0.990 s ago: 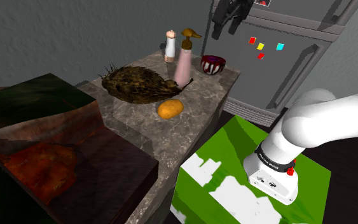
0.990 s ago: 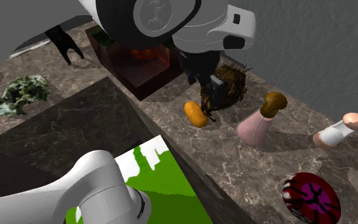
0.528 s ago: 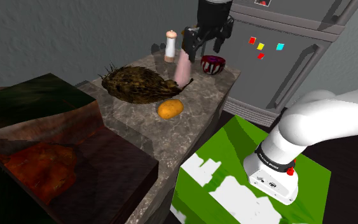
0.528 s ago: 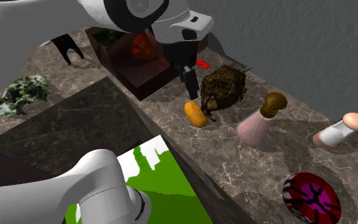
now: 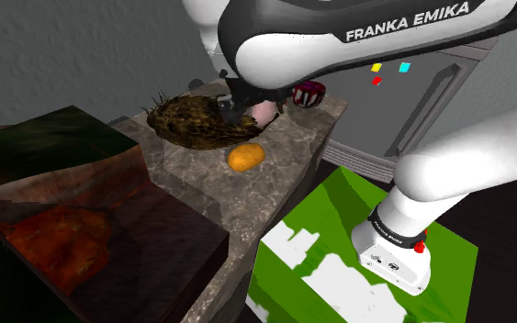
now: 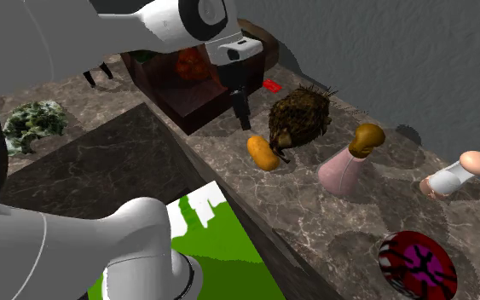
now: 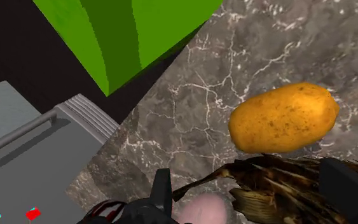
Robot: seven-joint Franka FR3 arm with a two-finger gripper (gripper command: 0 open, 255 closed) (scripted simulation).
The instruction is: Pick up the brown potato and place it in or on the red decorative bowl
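Note:
The orange-brown potato (image 5: 245, 157) (image 6: 263, 153) (image 7: 282, 118) lies on the marble counter (image 5: 201, 188) near its front edge. My gripper (image 6: 244, 118) (image 5: 241, 112) (image 7: 254, 203) hangs just above the counter, a short way from the potato and beside a spiky brown object (image 6: 299, 115). Its fingers (image 7: 161, 197) stand apart, open, touching nothing; the potato lies ahead of them. The red patterned bowl (image 6: 415, 264) (image 5: 308, 92) stands at the counter's far end, partly hidden by my arm in the shoulder view.
A pink bottle with a brown top (image 6: 346, 166) and a white bottle (image 6: 455, 177) stand between potato and bowl. A dark box (image 6: 187, 85) sits behind the gripper. The green stand (image 5: 339, 248) and a grey fridge (image 5: 431, 92) border the counter.
The arm has swung down from near the fridge and bowl end toward the potato. The gripper is now lower and closer to the counter, beside the spiky object. The potato has not moved.

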